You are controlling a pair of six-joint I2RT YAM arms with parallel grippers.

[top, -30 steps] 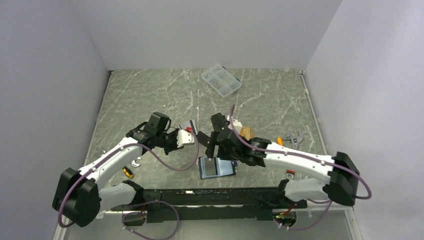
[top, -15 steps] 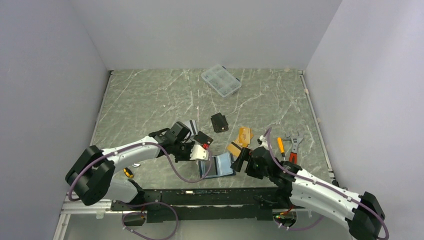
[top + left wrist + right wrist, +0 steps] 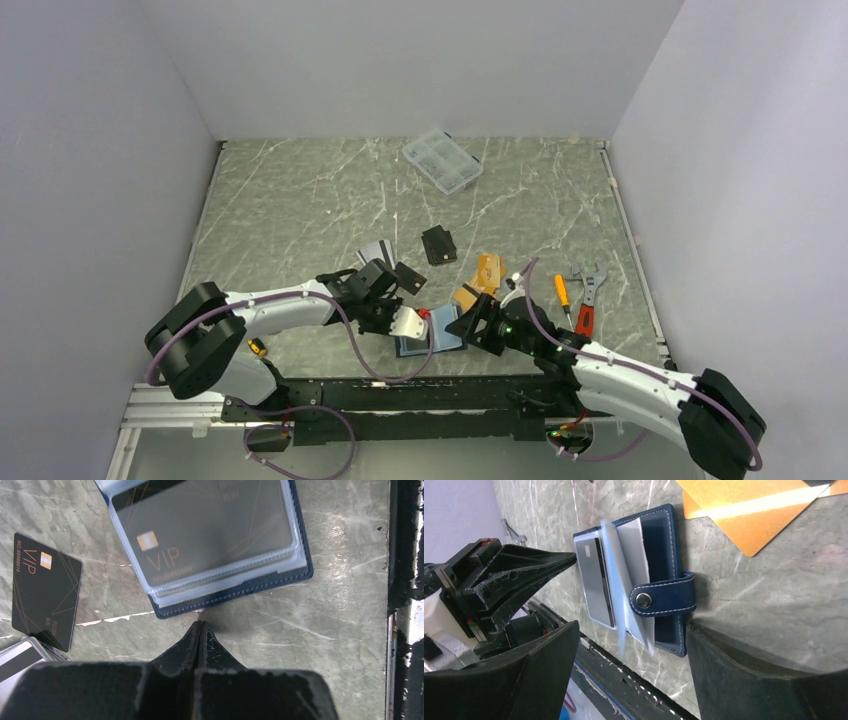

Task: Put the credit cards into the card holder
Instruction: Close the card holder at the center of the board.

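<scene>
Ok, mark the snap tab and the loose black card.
snap tab (image 3: 642, 600): right wrist view, on its metal stud.
loose black card (image 3: 46, 591): left wrist view, on its middle.

Gold "VIP" stands on the dark grey plastic card (image 3: 210, 525) sleeved in the navy-blue folding card holder (image 3: 240, 591). The loose black rectangular card (image 3: 47, 592) beside it reads "VIP", plus a small number line starting "NO".

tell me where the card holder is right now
In the top view the card holder lies open near the table's near edge, about centre, between the left fingers and the right fingers, with the orange-gold cards just beyond it.
</scene>
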